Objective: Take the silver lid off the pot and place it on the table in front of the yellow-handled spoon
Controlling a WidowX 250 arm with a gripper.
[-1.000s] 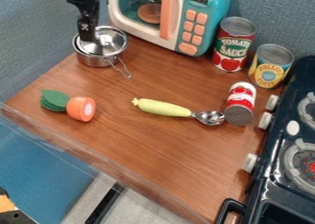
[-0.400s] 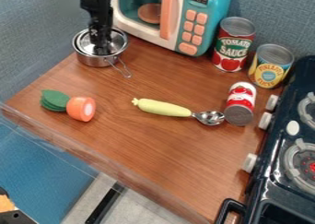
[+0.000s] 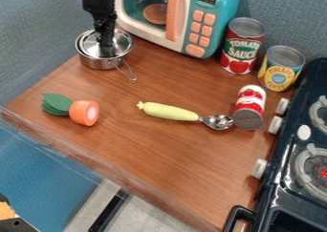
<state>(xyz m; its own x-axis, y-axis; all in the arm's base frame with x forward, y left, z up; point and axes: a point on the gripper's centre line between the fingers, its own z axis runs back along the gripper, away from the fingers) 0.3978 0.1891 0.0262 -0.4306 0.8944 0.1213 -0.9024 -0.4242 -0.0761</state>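
Here, my gripper (image 3: pixel 100 33) at the mouth of a metal pot (image 3: pixel 97 63), how open or holding what I cannot tell, shiny metal piece (image 3: pixel 119 43) within the pot, brownish-orange disc (image 3: pixel 155 14) inside the toy microwave (image 3: pixel 150 29), two upright cans beside it.

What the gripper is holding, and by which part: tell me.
It cannot be told whether anything is held. The gripper is down at the lid on the pot, covering part of the lid and hiding any hold there.
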